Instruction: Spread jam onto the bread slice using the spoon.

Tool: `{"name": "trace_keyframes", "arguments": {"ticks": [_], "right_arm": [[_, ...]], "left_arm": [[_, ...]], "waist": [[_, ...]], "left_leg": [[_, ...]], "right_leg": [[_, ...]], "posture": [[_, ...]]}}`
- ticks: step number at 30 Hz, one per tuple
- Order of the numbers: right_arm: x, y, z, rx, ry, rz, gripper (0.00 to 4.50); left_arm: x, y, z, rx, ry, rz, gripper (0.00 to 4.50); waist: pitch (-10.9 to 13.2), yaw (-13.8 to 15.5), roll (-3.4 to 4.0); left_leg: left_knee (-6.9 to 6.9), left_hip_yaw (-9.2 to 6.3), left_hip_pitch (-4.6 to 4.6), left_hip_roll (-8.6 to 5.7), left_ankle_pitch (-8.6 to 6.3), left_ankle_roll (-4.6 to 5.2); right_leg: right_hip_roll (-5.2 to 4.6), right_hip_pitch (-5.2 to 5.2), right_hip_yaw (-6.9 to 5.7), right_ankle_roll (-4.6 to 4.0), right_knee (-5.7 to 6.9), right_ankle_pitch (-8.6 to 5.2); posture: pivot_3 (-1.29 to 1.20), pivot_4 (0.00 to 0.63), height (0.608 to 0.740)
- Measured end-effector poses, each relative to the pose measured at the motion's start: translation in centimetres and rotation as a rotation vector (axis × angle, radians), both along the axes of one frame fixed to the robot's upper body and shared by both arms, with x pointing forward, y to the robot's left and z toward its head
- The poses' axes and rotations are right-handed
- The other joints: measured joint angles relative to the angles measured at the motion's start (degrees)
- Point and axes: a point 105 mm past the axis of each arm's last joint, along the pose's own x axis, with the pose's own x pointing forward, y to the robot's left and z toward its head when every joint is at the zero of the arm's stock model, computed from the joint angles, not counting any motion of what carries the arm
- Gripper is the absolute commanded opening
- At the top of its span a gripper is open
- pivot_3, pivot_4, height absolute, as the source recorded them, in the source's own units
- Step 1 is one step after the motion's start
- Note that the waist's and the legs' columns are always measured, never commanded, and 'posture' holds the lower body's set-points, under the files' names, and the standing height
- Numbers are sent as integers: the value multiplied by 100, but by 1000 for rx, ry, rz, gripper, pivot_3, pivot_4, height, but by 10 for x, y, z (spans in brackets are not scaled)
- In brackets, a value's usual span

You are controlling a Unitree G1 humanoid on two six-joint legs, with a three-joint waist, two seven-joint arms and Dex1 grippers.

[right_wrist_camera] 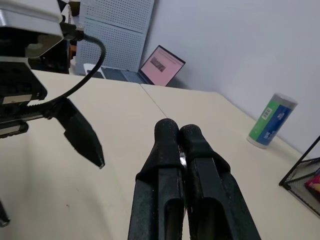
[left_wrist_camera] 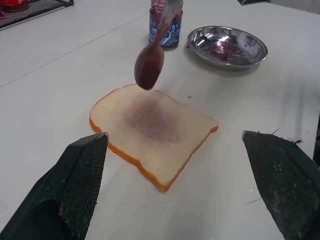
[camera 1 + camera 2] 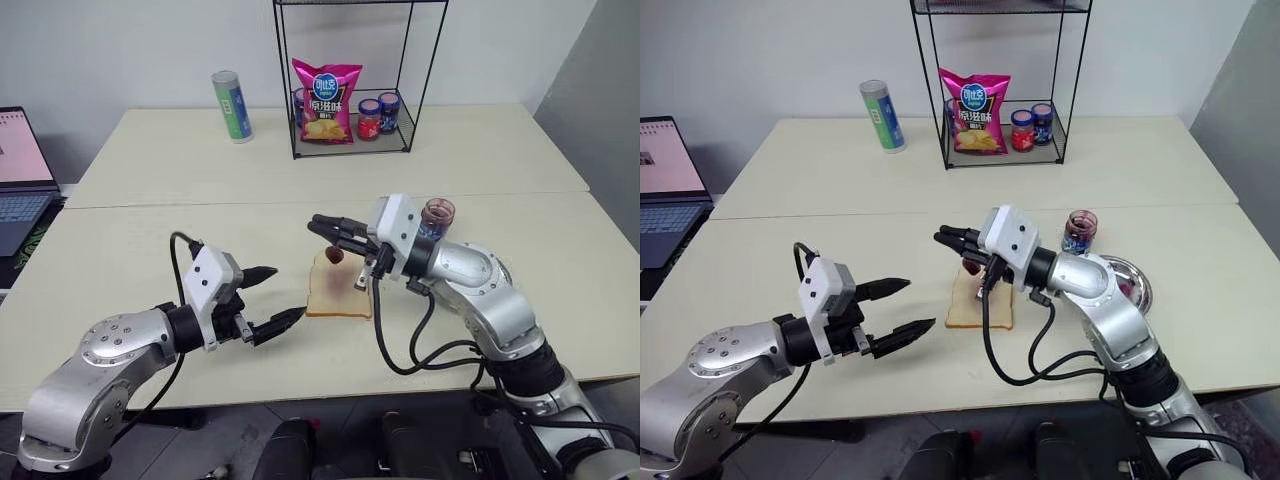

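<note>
Nearest the camera, lower left of the head view, the left gripper hovers well above the worktop with its jaws spread wide and holding nothing; its fingertips point toward the bread slice from just beside its left edge.

At frame centre the bread slice lies flat on the worktop, a faint purplish smear at its middle. It is judged light, soft and easily torn or dragged; any steadying contact belongs at the crust edge, pressing lightly.

Directly above the slice's far end, the right gripper has its jaws closed on the handle of the spoon. The bowl hangs downward, loaded with dark jam, close over the bread but apart from it. The spoon is judged stiff, slim and slippery; the grip high on the handle suits spreading.

Right of centre, farther back, the jam jar stands upright, smeared inside, beside a shallow steel dish. Glass: fragile, sticky.
</note>
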Motion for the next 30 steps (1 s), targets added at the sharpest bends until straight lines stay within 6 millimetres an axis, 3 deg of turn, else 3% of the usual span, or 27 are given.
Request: {"name": "trace_keyframes", "arguments": {"ticks": [8,12,13,15,30], "right_arm": [[6,6,-8,32,36,-18,26],[15,10,-37,17,89,-42,26],[20,9,-53,-2,122,-57,26],[22,8,-57,-4,121,-65,26],[47,-27,-32,80,98,-205,26]], "left_arm": [[2,-4,2,0,-6,-20,4500],[2,-4,1,0,-1,-19,4500],[2,-5,-1,3,7,-27,4500],[2,-5,-1,5,11,-29,4500],[10,2,-1,21,2,-18,4500]], "waist": [[0,-1,0],[-4,-7,-6],[-4,-6,-7],[-4,-6,-7],[-4,1,-8]], "left_leg": [[0,1,2,0,0,0],[0,2,2,-1,0,-1],[0,2,2,-1,1,-1],[2,4,3,-3,1,-1],[-1,-1,6,-3,1,-2]], "right_leg": [[0,0,1,-1,3,1],[0,0,1,-6,2,4],[0,1,1,-8,2,5],[0,1,3,-8,3,5],[0,4,-1,-13,5,7]], "posture": [[0,150,740],[0,150,740],[0,150,740],[0,150,740],[0,150,740]]}}
